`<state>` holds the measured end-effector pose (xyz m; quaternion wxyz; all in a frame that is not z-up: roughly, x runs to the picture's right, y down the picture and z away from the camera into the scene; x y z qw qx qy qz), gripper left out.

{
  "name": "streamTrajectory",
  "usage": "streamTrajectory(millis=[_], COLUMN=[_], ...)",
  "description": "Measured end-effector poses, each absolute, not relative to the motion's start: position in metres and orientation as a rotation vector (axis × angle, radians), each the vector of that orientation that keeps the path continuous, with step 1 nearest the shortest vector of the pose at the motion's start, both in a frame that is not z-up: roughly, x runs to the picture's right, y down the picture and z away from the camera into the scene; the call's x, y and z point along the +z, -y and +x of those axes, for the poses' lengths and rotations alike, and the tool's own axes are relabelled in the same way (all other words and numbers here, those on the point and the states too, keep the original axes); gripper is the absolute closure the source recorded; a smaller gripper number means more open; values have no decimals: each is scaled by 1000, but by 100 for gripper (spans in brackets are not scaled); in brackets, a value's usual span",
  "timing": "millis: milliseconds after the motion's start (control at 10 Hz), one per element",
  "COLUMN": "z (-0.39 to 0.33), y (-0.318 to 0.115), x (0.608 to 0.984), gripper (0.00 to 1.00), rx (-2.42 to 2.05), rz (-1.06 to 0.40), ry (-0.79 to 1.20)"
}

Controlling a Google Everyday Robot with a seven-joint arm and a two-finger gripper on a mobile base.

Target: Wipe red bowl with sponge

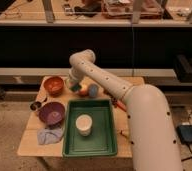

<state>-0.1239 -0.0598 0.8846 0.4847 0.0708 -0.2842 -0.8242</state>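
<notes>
Gripper — shut and empty beside red bowl [54, 85].

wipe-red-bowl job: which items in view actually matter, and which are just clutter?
In the job:
red bowl, far left
gripper, just right of the red bowl, fingers shut on nothing

Lying about:
purple bowl
blue rag
green tray
white cup, inside the tray
small metal cup

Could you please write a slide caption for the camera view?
Gripper closed and empty beside the red bowl, behind the green tray.
</notes>
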Motion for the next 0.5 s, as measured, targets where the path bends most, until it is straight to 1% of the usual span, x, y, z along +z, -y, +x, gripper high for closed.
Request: streamTrajectory(millis=[100,400,500], z=[-119,-119,-123], y=[76,126,136], x=[872,811,800], gripper=[100,100,100], rx=[-1991,-2021,-2034], rz=[231,504,550], ry=[683,595,566])
